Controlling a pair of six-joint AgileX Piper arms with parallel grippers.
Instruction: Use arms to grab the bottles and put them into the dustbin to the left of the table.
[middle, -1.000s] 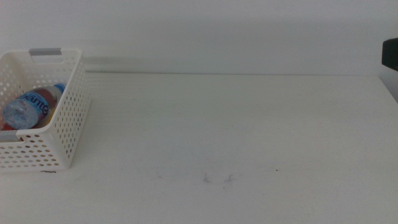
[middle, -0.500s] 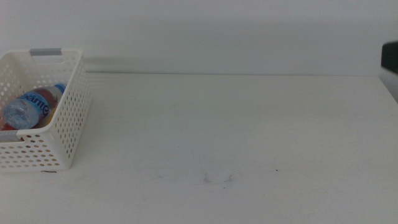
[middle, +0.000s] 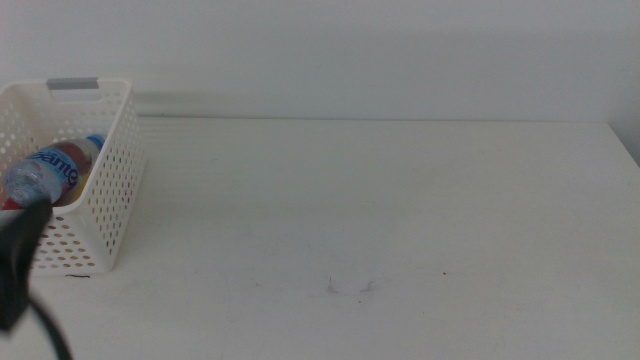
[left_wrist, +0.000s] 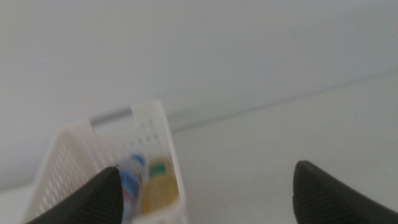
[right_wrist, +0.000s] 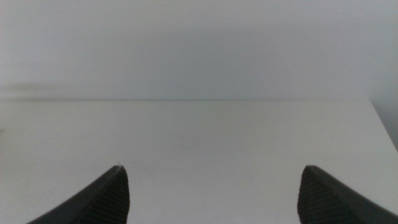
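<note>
The white dustbin (middle: 110, 160) stands at the table's (middle: 380, 200) left end. Inside it lie the clear blue-capped water bottle (middle: 48, 168), and a sliver of the red can (middle: 8, 203) shows beside it. The left wrist view shows the dustbin (left_wrist: 158, 121) holding the water bottle (left_wrist: 130, 180) and the yellow juice bottle (left_wrist: 160, 188). My left gripper (left_wrist: 206, 167) is open and empty, near the dustbin; a dark part of the left arm (middle: 20, 265) shows at the bottom left. My right gripper (right_wrist: 212, 168) is open and empty above bare tabletop.
A pale wall runs behind the table's far edge. Faint dark scuff marks (middle: 350, 287) lie near the front middle of the tabletop. The table's right edge (middle: 625, 140) shows at the far right.
A dark piece at the right edge of the middle view has gone out of sight. The left arm has come into the bottom left corner, in front of the dustbin.
</note>
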